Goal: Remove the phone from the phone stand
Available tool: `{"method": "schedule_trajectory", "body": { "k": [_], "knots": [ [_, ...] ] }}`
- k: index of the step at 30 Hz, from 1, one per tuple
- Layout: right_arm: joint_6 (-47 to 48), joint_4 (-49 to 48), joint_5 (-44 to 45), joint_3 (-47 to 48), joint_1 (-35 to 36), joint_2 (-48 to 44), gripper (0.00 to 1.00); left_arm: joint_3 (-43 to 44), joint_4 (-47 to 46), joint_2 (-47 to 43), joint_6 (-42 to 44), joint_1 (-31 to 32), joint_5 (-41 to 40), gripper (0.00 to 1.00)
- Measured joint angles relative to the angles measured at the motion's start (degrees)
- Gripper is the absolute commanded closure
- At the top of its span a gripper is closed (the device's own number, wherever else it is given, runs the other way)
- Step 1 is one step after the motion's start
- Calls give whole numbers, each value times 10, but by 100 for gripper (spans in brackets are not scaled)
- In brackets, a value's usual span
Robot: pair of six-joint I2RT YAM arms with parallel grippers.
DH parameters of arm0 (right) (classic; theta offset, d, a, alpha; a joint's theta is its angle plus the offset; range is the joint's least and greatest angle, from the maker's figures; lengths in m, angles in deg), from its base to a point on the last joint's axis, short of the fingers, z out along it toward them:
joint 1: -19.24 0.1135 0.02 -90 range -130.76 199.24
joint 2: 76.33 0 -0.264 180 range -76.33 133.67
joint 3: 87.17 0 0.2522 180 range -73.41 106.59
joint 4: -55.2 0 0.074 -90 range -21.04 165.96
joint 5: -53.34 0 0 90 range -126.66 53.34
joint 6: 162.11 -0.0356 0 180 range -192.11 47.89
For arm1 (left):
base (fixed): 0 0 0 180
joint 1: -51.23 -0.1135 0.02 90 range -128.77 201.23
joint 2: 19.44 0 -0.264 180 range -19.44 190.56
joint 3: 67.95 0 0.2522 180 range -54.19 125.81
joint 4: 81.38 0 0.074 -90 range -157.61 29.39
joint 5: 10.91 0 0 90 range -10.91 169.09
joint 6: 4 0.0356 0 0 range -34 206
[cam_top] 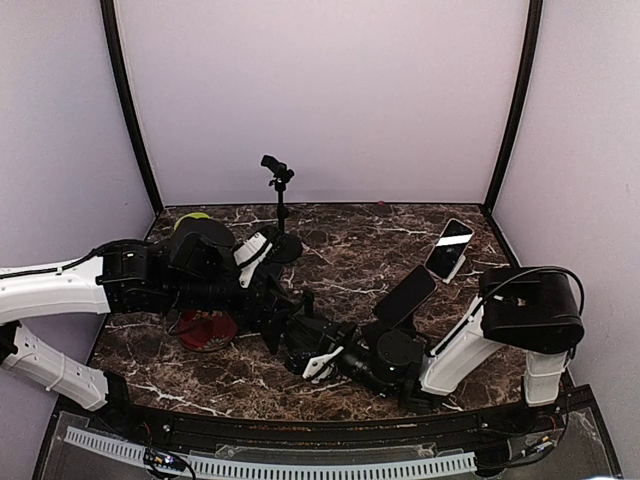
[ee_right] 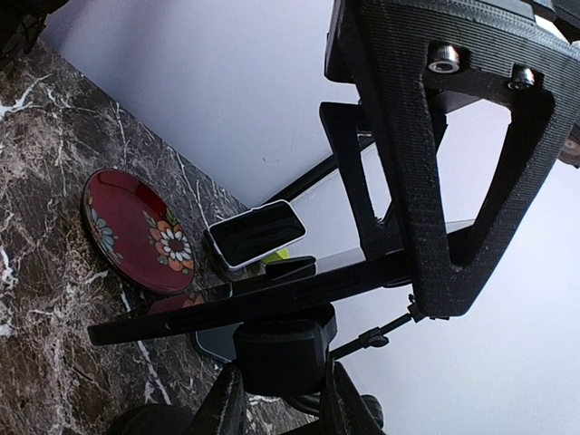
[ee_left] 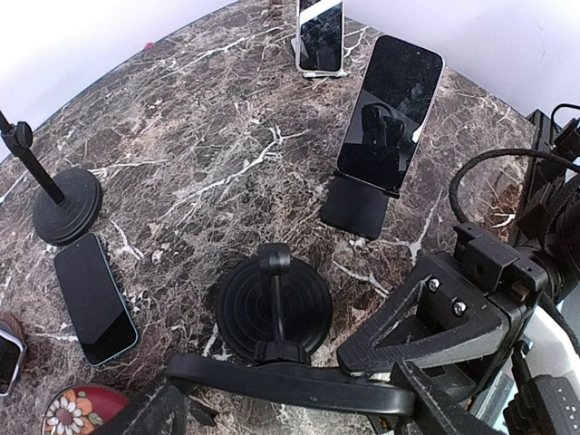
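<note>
Two arms meet over the near centre of the marble table (cam_top: 340,235): the left arm (cam_top: 60,285) reaches in from the left edge and the right arm (cam_top: 530,310) from the right.

1. Phone stand (ee_left: 272,308): a round black base with a short upright post, standing at the near centre of the table beneath both wrists.
2. Phone (ee_left: 290,379): seated in the cradle at the top of that post. It appears edge-on as a thin dark slab and lies roughly level.
3. Right gripper (ee_right: 412,272): positioned just beneath the phone. Its fingers (ee_right: 444,199) are set narrow, one on each side of the black mount under the phone, gripping it.
4. Left gripper (cam_top: 276,318): just left of the stand. Its fingers are set at about phone width.

Other items:
- A pole stand (ee_left: 65,204) is at the far side, just left of centre.
- A red flowered plate (ee_right: 136,231) lies at the near left.
- A second phone (ee_left: 93,297) lies flat beside the pole stand.
- Two propped phones (ee_left: 390,104) (ee_left: 319,32) stand at the far right.
</note>
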Motion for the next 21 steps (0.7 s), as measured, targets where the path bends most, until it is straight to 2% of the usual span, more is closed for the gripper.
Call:
{"method": "schedule_trajectory", "body": {
  "k": [9, 21],
  "knots": [
    [2, -7, 0, 2, -3, 7, 100, -6, -8, -1, 0, -9, 25, 53],
    [2, -7, -2, 3, -4, 11, 100, -9, -35, -43, -1, -12, 105, 56]
  ]
}}
